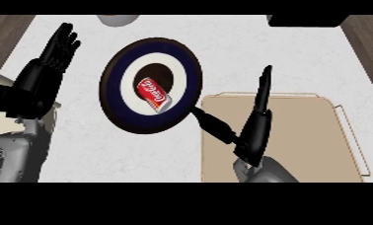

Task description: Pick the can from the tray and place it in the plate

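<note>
We are looking at the can (152,95): red body with white script lettering along its side, and a silver-grey end showing at its lower right. It is lying on its side, not upright. Its long axis is running diagonally, from upper left to lower right in the head view, with the silver end pointing toward the lower right, toward the tray.

The can is resting in the plate (116,81), on the boundary between the dark centre and the white ring, slightly left of and below the centre. The plate is showing a dark outer rim, a navy band, a white ring and a dark middle.

The tray (313,135), tan with a pale rim, is sitting to the right of the plate and lower in the view, its left edge just beside the plate's lower right rim.

We are seeing the right hand (256,120) over the tray's left part, fingers straight and pointing up the view, thumb spread out toward the plate's rim, holding nothing and apart from the can.

The left hand (53,56) is resting open at the left edge, fingers up, holding nothing.
</note>
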Available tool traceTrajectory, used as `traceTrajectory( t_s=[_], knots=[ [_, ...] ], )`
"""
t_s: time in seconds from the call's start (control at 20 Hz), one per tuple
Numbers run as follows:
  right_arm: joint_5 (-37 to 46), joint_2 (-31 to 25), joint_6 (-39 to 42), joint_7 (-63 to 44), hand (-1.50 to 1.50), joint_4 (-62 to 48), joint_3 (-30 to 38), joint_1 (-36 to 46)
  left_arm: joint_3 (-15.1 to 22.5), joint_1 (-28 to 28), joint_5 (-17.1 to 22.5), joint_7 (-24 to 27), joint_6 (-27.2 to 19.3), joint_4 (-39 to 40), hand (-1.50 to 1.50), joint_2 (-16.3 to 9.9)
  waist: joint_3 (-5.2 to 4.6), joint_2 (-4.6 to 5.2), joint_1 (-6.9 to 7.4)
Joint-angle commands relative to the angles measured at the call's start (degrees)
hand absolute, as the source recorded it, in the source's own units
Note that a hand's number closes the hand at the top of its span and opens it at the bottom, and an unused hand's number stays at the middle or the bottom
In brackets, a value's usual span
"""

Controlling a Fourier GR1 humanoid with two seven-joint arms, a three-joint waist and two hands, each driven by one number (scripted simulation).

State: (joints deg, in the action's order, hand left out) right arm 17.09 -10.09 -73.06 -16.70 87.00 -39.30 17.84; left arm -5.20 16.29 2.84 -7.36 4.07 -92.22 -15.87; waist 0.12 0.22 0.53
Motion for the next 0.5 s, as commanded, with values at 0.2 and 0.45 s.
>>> traceTrajectory(
  t_s=[0.2,0.45],
  knots=[
    [-13.2,-6.7,5.7,17.4,-1.5,10.1,2.0,-14.3,-3.3,-2.6,1.8,2.0,3.3,0.1,0.0,-1.8,-0.03,-0.19,-0.49],
    [-17.6,-7.7,10.3,28.2,-1.5,8.4,7.5,-20.4,-0.5,-1.3,-1.8,1.5,-0.5,0.4,0.0,2.0,-0.05,-0.22,-0.78]
  ],
)
